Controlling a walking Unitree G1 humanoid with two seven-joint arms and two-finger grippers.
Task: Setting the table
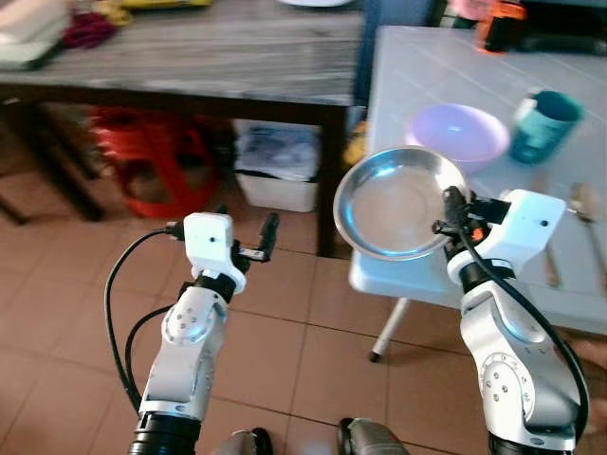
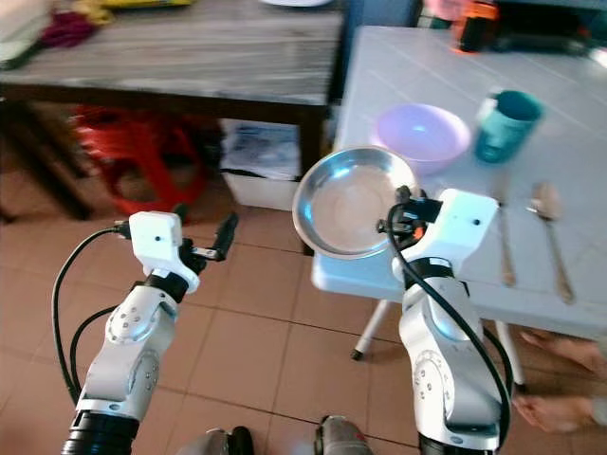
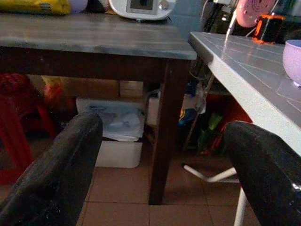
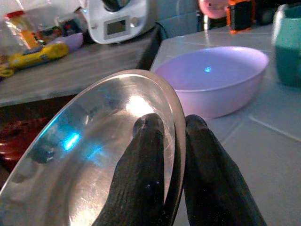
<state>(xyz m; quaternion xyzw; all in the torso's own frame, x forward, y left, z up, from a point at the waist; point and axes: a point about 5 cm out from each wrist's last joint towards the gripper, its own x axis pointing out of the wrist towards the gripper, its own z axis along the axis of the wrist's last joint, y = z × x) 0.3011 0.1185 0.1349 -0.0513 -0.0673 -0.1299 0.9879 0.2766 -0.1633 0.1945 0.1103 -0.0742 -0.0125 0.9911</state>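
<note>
Left gripper [image 1: 268,237] raised over tiled floor [image 1: 285,322], fingers [image 3: 56,174] spread apart, holding nothing. Right gripper [image 4: 167,141] pinched on rim of steel plate [image 1: 398,202], one finger [image 4: 143,160] inside dish, other behind; plate tilted, held at near corner of white table [image 1: 427,66], above edge. Just beyond plate: lilac bowl [image 1: 460,133] on tabletop, teal mug [image 1: 543,123] beside it. Spoon [image 2: 547,227] and second utensil [image 2: 505,242] lying toward table's right. Farther left: dark wooden table [image 1: 190,47], red stool [image 1: 156,156] and white bin [image 1: 280,166] beneath.
</note>
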